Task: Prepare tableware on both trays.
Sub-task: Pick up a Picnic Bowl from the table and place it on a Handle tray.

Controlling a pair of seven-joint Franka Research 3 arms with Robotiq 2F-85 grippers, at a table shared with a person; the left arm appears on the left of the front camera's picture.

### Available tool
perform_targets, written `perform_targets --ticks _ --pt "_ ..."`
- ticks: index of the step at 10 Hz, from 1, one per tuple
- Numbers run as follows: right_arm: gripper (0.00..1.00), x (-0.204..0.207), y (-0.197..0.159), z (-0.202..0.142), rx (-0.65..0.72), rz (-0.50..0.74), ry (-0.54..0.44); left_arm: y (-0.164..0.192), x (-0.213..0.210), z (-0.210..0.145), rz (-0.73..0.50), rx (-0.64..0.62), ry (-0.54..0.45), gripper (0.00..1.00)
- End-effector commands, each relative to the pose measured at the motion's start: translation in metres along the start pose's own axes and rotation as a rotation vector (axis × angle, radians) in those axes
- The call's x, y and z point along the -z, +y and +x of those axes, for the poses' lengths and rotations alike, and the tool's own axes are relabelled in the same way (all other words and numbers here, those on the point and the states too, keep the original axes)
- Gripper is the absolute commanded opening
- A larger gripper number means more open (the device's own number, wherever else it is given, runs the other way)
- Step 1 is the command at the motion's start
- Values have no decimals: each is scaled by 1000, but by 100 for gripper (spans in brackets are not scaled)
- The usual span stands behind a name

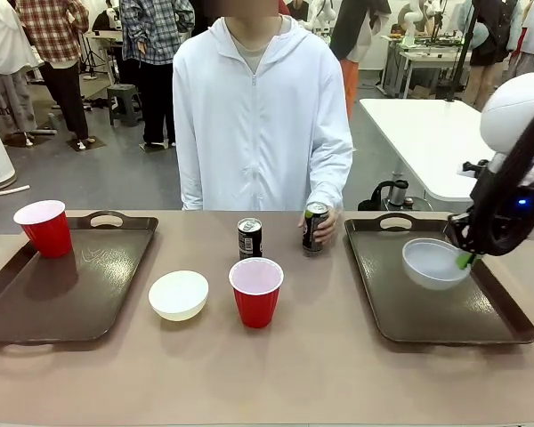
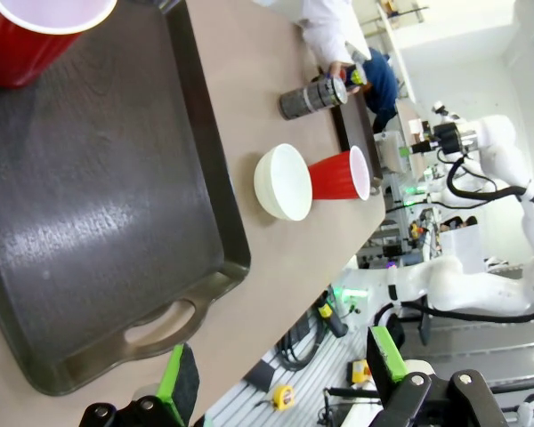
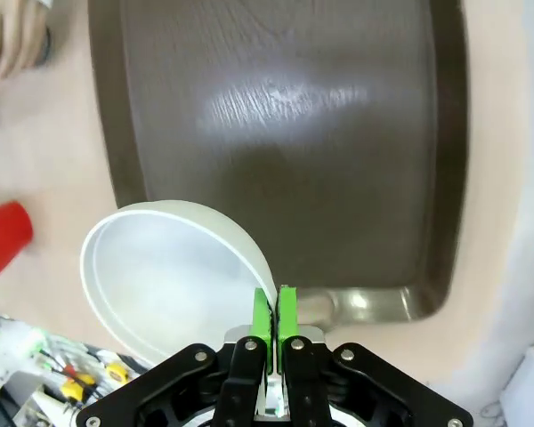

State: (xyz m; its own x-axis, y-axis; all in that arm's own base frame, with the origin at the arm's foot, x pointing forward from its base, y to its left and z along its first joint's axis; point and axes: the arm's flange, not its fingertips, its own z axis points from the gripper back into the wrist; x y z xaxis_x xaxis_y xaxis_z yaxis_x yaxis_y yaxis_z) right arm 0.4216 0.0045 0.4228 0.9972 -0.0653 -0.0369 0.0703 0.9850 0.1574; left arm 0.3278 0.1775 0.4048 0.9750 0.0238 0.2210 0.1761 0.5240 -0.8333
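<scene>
One red cup [image 1: 44, 228] stands on the left tray [image 1: 62, 302]. The right claw [image 1: 464, 260], pinched shut on the pale bowl [image 1: 434, 262], holds it over the right tray [image 1: 481, 320]. The cream bowl [image 1: 178, 294], second red cup [image 1: 255, 292] and one can [image 1: 249, 237] wait mid-tabletop. The left claw [image 2: 282, 365] gapes empty.

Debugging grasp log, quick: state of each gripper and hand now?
Left gripper: open, empty.
Right gripper: closed on the pale grey-white bowl rim.
Person's hand: gripping a dark drink can.

grey floor [image 1: 133, 173], white table [image 1: 427, 133], dark stool [image 1: 123, 98] behind
</scene>
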Motion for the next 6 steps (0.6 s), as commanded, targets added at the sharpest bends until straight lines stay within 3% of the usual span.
perform_targets --ticks 1,3,4,5,6 --pt "0 19 19 27 32 3 -5 -1 -2 0 -14 1 -10 100" --pt "0 32 22 40 50 7 8 -1 -2 0 -14 1 -10 100" --pt "0 25 30 15 42 -10 167 -1 -2 0 -14 1 -10 100" --pt "0 5 33 -32 15 -62 277 -1 -2 0 -14 1 -10 100" --pt "0 -19 34 -81 -38 -117 285 -1 -2 0 -14 1 -10 100"
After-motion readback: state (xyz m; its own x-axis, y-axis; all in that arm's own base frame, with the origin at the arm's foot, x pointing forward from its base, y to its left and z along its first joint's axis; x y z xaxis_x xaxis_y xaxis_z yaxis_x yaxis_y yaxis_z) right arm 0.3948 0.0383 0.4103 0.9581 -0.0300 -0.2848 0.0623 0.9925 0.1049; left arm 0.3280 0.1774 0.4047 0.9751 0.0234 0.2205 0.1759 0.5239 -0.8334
